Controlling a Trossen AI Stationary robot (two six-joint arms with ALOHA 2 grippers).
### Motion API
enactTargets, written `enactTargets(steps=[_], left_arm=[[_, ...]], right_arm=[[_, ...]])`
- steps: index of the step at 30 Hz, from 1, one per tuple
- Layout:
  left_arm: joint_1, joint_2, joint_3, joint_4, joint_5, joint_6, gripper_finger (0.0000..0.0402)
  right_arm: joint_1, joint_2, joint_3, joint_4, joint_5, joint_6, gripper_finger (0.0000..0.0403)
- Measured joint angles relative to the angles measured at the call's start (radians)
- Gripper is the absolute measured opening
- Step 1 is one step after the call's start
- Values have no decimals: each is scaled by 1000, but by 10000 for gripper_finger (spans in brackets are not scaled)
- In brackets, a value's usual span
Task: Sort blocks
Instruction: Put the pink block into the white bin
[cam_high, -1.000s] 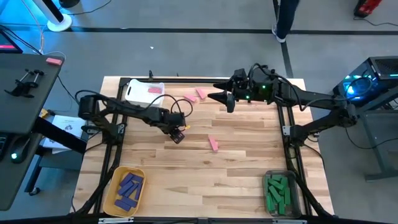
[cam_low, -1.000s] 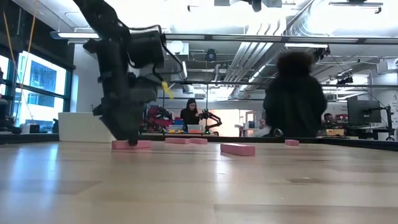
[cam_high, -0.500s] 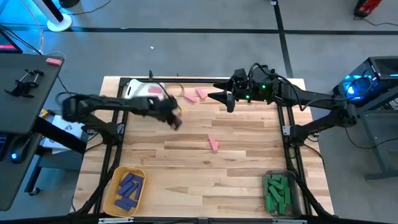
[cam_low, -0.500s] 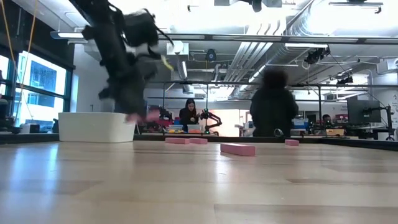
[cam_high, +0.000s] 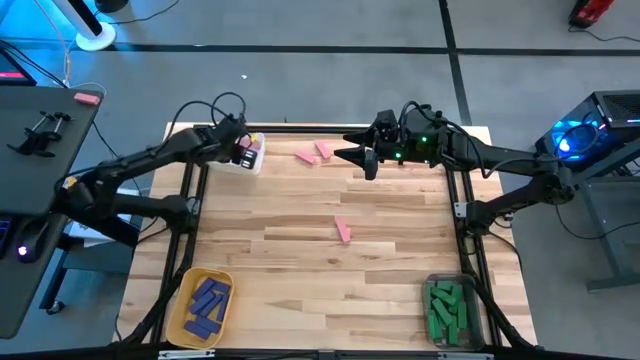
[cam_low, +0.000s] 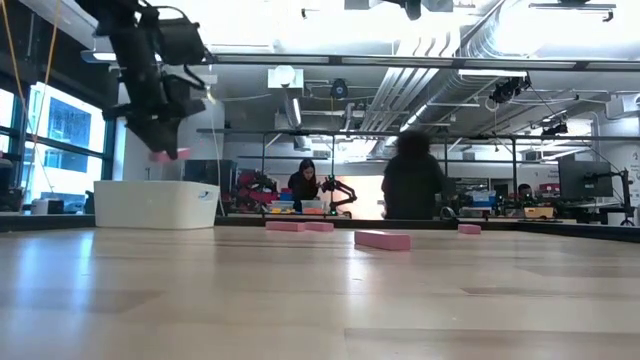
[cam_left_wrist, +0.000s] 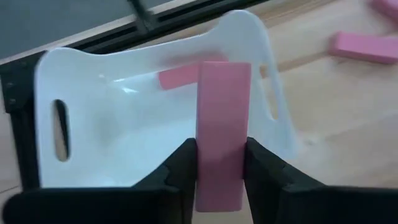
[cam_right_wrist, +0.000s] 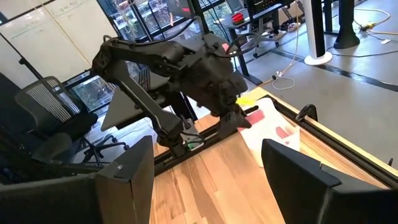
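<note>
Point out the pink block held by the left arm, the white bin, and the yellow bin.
Pink oblong block (cam_left_wrist: 222, 130): left wrist view, its broad face.
White plastic bin (cam_left_wrist: 93, 134): left wrist view, inner wall.
Yellow bin (cam_high: 180, 290): high view, its rim.

Pink block (cam_left_wrist: 222, 134) pinched between my left fingers (cam_left_wrist: 180, 171), long axis roughly level, hanging over the white bin (cam_left_wrist: 93, 130). One more pink block (cam_left_wrist: 183, 76) lies flat on that bin's floor. Two pink blocks (cam_high: 314, 153) lie close together on the table's far side, near the bin; another pink block (cam_high: 343, 231) lies alone, angled, near the table's middle. A heap of purple blocks (cam_high: 207, 303) fills the yellow bin (cam_high: 178, 310) at the near left corner. Green blocks (cam_high: 445, 309) are packed in the clear bin (cam_high: 432, 285) at the near right corner. All are oblong, solid-coloured.
</note>
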Motion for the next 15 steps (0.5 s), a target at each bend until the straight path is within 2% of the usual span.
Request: enactTargets(steps=[11, 15], left_arm=[[100, 40, 41, 29, 81, 104, 229], [67, 40, 69, 115, 257, 108, 245]], right_arm=[[0, 0, 0, -3, -12, 9, 232], [0, 0, 0, -10, -13, 9, 232]])
